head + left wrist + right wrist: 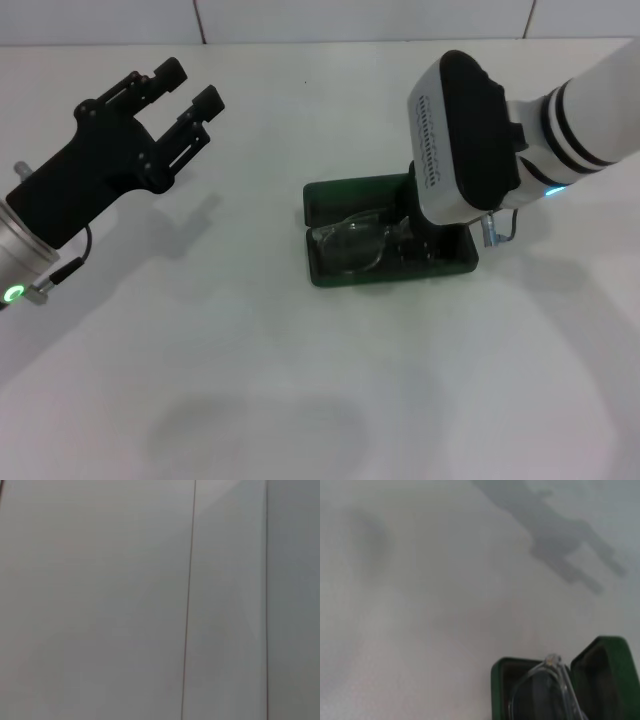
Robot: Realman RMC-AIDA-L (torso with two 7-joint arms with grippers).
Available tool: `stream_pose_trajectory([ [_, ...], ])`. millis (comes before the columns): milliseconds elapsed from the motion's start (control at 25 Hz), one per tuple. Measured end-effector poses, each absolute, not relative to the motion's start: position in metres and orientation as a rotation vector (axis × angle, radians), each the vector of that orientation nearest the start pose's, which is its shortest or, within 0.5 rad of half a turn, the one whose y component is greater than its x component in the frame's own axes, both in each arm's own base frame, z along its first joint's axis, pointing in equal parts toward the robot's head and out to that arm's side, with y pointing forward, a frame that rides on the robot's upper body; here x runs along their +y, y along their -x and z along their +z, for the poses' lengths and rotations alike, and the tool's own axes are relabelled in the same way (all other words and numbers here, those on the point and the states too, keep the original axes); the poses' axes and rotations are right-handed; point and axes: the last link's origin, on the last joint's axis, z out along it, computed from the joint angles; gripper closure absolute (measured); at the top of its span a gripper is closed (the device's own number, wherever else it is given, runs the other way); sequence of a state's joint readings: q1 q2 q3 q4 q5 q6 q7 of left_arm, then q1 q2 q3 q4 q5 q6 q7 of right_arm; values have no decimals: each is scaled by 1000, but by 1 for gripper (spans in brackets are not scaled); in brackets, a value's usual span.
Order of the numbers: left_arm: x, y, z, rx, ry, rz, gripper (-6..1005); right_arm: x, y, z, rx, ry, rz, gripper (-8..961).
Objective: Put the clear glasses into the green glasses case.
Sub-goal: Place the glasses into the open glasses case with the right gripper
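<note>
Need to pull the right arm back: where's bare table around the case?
Bare table in front of the green glasses case and between it and the raised left gripper. Crowded over the case's right half: right gripper by the clear glasses.

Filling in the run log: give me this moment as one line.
glasses: in open case | right gripper: over case, fingers hidden | left gripper: open, raised, away from case

Black left claw [185, 92] on silver wrist; right arm white, black-banded, with a light-blue light.
</note>
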State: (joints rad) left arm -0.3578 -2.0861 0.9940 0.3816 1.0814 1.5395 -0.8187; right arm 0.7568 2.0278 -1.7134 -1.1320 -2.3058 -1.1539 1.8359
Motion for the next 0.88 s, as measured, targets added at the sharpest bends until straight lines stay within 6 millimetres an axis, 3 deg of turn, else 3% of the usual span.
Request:
stream_pose_trajectory([
  [640, 308, 269, 0, -371, 2119, -1184, 367, 374, -126, -76, -471, 2841, -472, 802],
  [800, 309, 267, 0, -368, 2121, -1189, 366, 367, -132, -79, -530, 2787, -481, 885],
  [880, 310, 266, -1, -368, 2122, -1192, 365, 361, -134, -81, -577, 2750, -493, 881],
])
